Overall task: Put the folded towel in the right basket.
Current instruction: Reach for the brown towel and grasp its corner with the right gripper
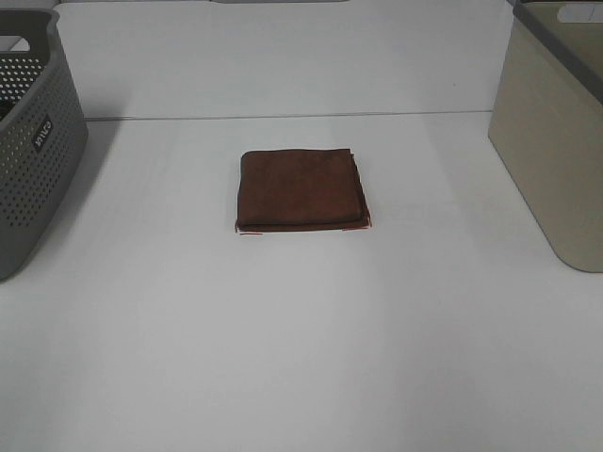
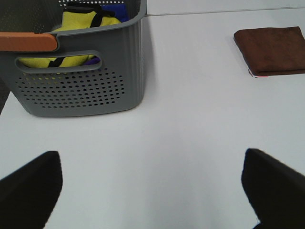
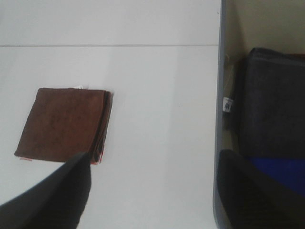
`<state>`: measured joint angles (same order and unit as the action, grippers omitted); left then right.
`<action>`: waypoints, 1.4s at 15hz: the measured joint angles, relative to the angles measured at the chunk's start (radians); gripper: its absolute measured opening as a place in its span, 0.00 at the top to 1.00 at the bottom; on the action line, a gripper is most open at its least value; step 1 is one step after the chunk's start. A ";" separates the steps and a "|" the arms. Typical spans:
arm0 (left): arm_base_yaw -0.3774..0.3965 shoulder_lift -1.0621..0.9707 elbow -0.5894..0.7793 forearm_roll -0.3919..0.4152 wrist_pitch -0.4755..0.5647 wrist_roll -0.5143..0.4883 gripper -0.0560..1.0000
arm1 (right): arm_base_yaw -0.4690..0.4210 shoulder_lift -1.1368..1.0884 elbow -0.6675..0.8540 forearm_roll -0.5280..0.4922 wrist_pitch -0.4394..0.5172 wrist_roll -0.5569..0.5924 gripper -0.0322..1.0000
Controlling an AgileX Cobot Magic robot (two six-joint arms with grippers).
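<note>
The folded brown towel (image 1: pixel 300 188) lies flat on the white table at the middle. It also shows in the left wrist view (image 2: pixel 271 50) and the right wrist view (image 3: pixel 64 124). The beige right basket (image 1: pixel 551 141) stands at the table's right edge; its rim (image 3: pixel 218 119) shows in the right wrist view. Neither gripper appears in the exterior high view. My left gripper (image 2: pixel 152 195) is open and empty, far from the towel. My right gripper (image 3: pixel 152 195) is open and empty, above the table between the towel and the right basket.
A grey perforated basket (image 1: pixel 28 141) stands at the left edge, holding yellow and blue cloths (image 2: pixel 81 24). The right basket holds a dark grey folded cloth (image 3: pixel 271 105) and a blue one (image 3: pixel 281 169).
</note>
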<state>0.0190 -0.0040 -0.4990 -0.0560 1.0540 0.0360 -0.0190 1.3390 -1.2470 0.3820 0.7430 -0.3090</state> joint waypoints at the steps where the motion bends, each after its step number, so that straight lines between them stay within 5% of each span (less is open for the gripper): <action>1: 0.000 0.000 0.000 0.000 0.000 0.000 0.03 | 0.000 0.065 -0.079 0.008 0.022 -0.005 0.29; 4: 0.000 0.000 0.000 0.000 0.000 0.000 0.03 | 0.122 0.306 -0.363 -0.037 0.105 -0.002 0.29; 11: 0.000 0.000 0.000 0.000 0.000 0.000 0.03 | 0.325 0.618 -0.614 -0.082 0.281 0.163 0.29; 21: 0.000 0.000 0.000 0.000 0.000 0.000 0.03 | 0.299 1.110 -0.838 0.165 0.393 0.153 0.29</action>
<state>0.0190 -0.0040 -0.4990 -0.0560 1.0540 0.0360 0.2800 2.4490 -2.0850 0.5470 1.1360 -0.1560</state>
